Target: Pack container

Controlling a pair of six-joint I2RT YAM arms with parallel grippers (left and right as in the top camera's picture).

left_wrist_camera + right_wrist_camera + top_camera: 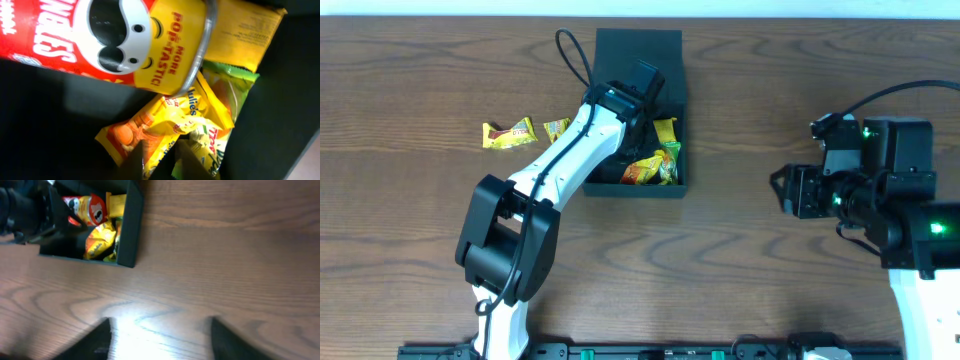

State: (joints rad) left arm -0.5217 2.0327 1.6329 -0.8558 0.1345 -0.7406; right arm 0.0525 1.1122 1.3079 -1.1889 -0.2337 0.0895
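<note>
The dark teal container [638, 45] stands open at the back middle of the table. It also shows in the right wrist view [131, 225]. My left gripper [638, 118] reaches down into it. In the left wrist view its fingers [162, 150] are close together above a yellow-orange snack packet [160, 120]. This packet lies on the container floor [50, 115] below a red Pringles can [75, 45], beside a green packet [227, 95] and a yellow packet [240, 35]. My right gripper [782, 190] is open and empty over bare wood [157, 330], to the container's right.
Two loose snack packets lie on the table left of the container, a yellow-brown one [510, 132] and a smaller one [557, 128] against my left arm. The wooden table [770, 80] surrounds everything.
</note>
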